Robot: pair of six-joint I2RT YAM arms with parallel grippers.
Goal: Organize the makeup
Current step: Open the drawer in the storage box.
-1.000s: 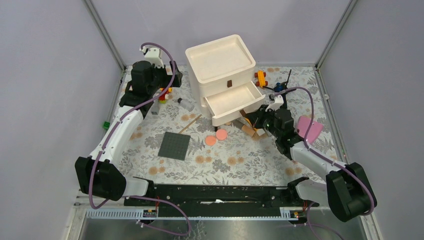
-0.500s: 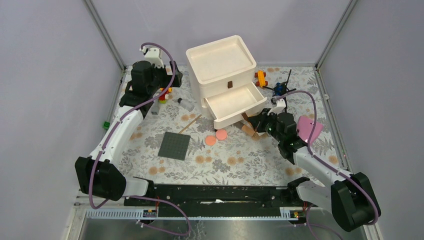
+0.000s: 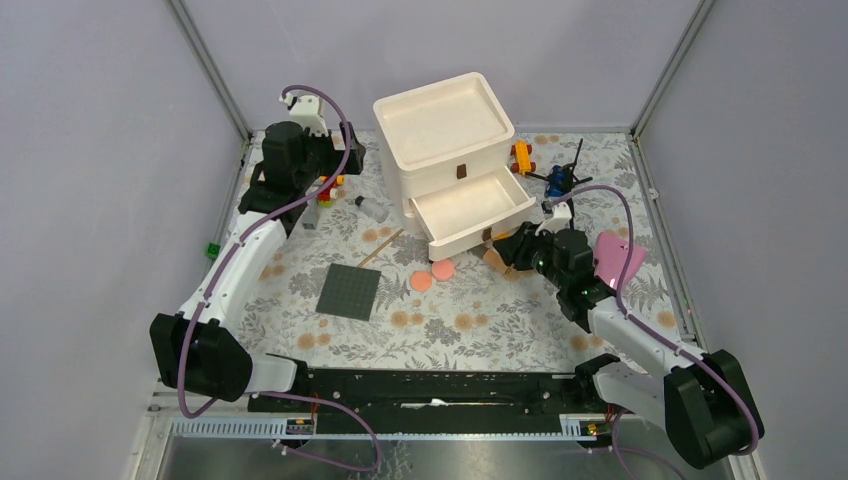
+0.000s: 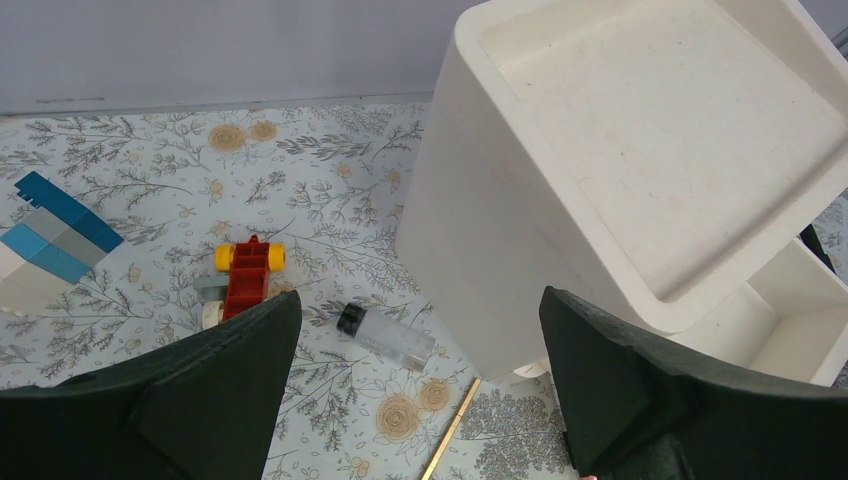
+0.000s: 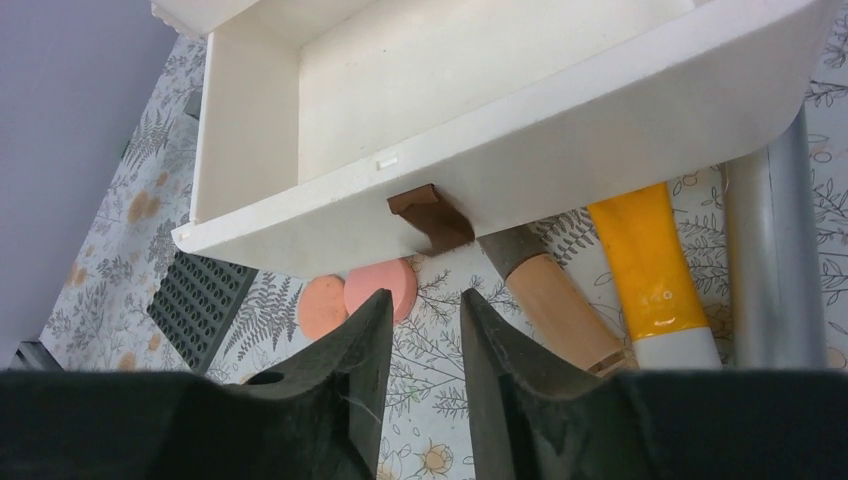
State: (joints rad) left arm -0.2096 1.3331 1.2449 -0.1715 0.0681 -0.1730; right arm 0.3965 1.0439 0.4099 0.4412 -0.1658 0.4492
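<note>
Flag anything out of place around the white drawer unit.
The open white lower drawer is empty, while the dark-capped beige tube, orange tube and silver-grey tube lie on the floral table, partly tucked under its front.

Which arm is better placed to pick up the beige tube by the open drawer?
Right. The right gripper is just before the drawer, the beige tube beside it. The left gripper hovers on the other side of the cabinet, near the clear bottle.

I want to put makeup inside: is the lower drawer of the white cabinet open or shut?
Open: the lower drawer juts out from the white cabinet, its bare floor visible from above.
</note>
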